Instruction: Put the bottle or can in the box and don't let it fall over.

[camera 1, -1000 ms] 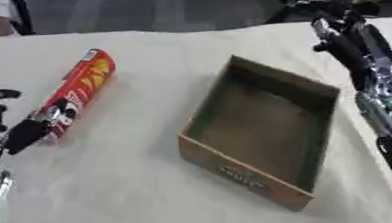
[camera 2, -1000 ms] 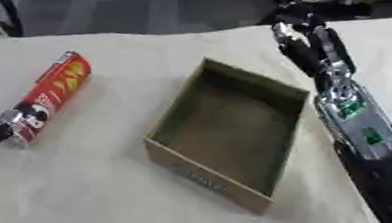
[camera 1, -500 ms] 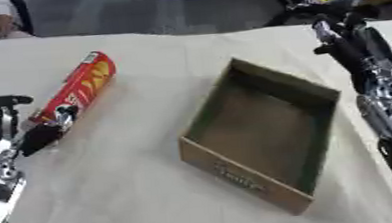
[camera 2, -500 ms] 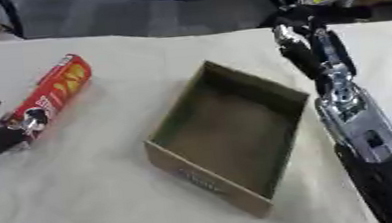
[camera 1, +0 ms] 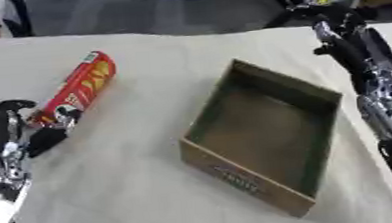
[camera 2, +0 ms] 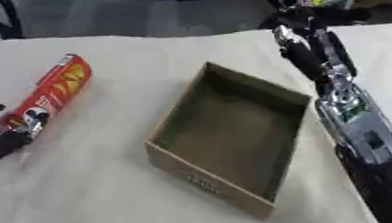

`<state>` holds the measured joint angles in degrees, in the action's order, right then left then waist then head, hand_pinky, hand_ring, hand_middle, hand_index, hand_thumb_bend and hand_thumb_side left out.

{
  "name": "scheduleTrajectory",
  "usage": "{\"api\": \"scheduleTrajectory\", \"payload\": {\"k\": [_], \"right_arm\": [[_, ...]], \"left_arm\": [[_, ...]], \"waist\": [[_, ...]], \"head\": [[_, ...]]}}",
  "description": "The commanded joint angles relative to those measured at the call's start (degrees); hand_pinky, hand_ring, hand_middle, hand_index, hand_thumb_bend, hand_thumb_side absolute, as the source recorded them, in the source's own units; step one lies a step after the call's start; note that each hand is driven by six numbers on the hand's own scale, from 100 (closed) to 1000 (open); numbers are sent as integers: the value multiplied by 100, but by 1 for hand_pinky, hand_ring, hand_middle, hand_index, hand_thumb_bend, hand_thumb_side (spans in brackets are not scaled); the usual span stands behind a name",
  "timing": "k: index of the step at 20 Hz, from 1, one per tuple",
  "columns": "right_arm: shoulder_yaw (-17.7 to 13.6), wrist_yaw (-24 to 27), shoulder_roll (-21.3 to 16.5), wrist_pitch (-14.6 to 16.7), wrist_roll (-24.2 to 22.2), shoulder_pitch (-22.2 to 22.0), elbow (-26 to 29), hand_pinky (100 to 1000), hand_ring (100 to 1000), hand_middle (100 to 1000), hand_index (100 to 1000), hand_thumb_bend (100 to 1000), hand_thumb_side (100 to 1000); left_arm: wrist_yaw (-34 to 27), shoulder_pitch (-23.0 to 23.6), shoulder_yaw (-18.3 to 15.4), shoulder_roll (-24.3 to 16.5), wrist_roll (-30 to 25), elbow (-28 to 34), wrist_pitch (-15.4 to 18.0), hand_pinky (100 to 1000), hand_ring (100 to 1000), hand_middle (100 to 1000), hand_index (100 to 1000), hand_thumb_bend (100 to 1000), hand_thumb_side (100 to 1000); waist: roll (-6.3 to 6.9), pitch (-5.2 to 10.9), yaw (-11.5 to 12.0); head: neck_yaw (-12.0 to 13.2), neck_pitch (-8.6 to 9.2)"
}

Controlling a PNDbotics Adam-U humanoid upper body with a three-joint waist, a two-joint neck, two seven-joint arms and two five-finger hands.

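Left eye view: can (camera 1: 75,91) lying beside empty box (camera 1: 267,132).

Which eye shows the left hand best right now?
Left eye view: the left hand shows with its fingers, at the near end of the lying red can. The right eye view crops it at the left edge.

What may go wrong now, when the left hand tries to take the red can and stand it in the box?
The red can lies on its side, so it may roll away as the left hand closes at its near end. The box is shallow with low walls, so the tall can may tip over once it is stood inside.
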<state>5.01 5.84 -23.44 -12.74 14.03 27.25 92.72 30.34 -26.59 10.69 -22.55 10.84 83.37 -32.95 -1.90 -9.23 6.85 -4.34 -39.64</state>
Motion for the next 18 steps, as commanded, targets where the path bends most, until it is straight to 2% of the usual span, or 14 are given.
{"api": "scheduleTrajectory", "payload": {"k": [1, 6, 18], "right_arm": [[-20, 32, -108, -2, -10, 108, 56, 694, 987, 1000, 1000, 100, 582], [-18, 38, -105, -7, -15, 112, 50, 693, 987, 1000, 1000, 100, 584], [-25, 45, -102, -9, -18, 112, 47, 693, 987, 1000, 1000, 100, 582]], "left_arm": [[-8, -140, -89, -19, 71, -16, -15, 613, 789, 825, 779, 644, 535], [-85, -208, -128, 43, 223, -120, -73, 563, 743, 809, 763, 638, 526], [-211, -351, -189, 143, 546, -421, -58, 481, 703, 767, 736, 609, 513]], "waist": [[-76, -18, -2], [-86, -31, -2], [-99, -53, -37]], "head": [[8, 83], [14, 107], [22, 155]]}}
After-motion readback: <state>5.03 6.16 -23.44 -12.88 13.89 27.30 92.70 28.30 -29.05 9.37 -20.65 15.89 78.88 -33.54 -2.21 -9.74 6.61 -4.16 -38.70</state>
